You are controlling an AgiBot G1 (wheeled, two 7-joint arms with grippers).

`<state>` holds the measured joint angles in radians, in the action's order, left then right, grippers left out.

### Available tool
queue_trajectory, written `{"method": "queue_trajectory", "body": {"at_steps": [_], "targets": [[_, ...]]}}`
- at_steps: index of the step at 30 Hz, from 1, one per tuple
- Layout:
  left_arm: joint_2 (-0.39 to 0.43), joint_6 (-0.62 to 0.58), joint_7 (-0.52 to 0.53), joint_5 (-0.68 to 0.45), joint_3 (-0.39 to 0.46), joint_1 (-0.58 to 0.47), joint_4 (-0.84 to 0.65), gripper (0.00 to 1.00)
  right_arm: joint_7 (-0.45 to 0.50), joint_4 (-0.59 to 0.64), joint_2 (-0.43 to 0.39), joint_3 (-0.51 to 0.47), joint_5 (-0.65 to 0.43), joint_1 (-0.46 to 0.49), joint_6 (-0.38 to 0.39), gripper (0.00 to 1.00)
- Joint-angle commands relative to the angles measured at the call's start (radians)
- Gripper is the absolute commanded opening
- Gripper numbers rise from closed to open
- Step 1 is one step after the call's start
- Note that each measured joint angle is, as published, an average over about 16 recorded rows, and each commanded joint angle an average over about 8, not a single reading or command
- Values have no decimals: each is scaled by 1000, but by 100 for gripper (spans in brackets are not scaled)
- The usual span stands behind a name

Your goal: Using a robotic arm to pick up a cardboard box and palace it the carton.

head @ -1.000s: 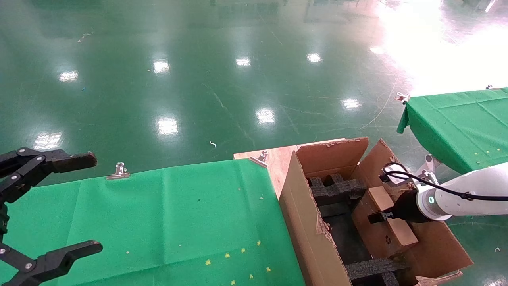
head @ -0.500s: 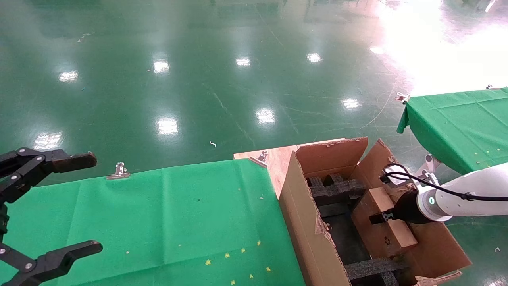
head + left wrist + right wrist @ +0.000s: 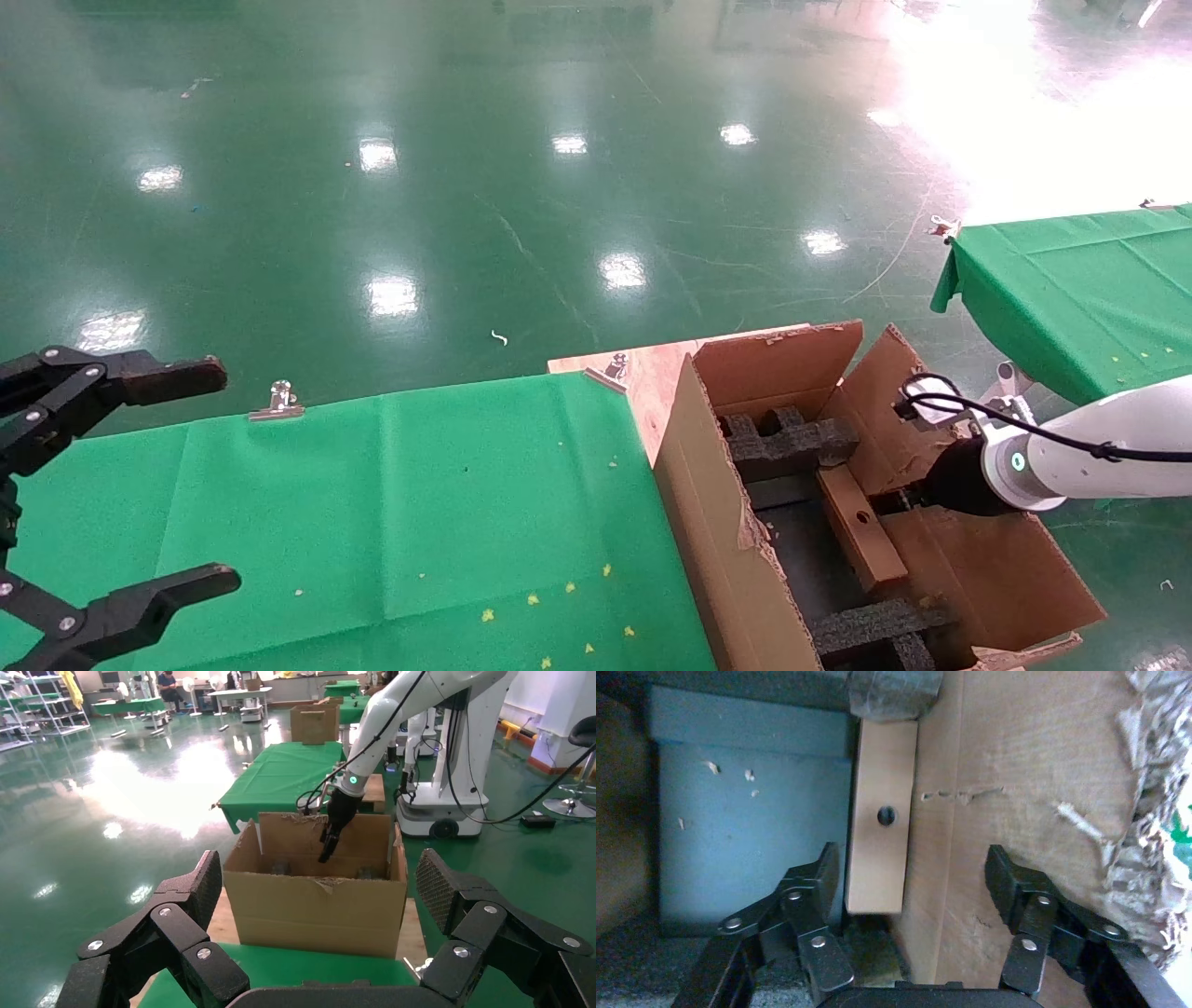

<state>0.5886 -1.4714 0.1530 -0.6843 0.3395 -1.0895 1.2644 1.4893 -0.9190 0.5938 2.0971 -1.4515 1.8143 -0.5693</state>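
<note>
Two black fingers (image 3: 824, 881) of the right gripper (image 3: 909, 888) are seen spread wide with nothing held between them, moving just over the far-right inside of the carton (image 3: 708, 485). From the right wrist view, the cardboard box (image 3: 880, 818) is found standing on its narrow edge inside, the side with the round hole facing up, tucked right against the carton's brown inner wall; one finger sits just beside the box's near end, but whether it's touching can't be told. In the head view the cardboard box (image 3: 861, 539) is seen as a thin strip running from about 11 to 5 o'clock, wedged between the black foam inserts (image 3: 787, 438) and the right-hand flap. The robotic arm (image 3: 1099, 447) is reached in from 3 o'clock, white shell, black cable looped over the wrist. The same arm (image 3: 393, 713) is caught from the left wrist view, dipping into the carton (image 3: 316, 906). Over at 9 o'clock the left gripper (image 3: 112, 485) is held wide open and empty above the green-clothed table (image 3: 391, 503), well apart from everything. Another green table (image 3: 1080, 289) is spotted at 2 o'clock
</note>
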Motion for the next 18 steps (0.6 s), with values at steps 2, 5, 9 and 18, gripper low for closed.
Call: {"method": "queue_trajectory", "body": {"at_steps": [2, 5, 9, 18], "targets": [[0, 0, 0, 0, 0, 0, 0, 100, 2, -8, -5, -4, -2, 13, 3, 100], [0, 0, 0, 0, 0, 0, 0, 100, 3, -21, -12, -14, -7, 41, 12, 100], [0, 0, 0, 0, 0, 0, 0, 100, 3, -58, -30, -40, -4, 92, 35, 100], [0, 0, 0, 0, 0, 0, 0, 100, -47, -248, -108, -143, 79, 206, 101, 100]]}}
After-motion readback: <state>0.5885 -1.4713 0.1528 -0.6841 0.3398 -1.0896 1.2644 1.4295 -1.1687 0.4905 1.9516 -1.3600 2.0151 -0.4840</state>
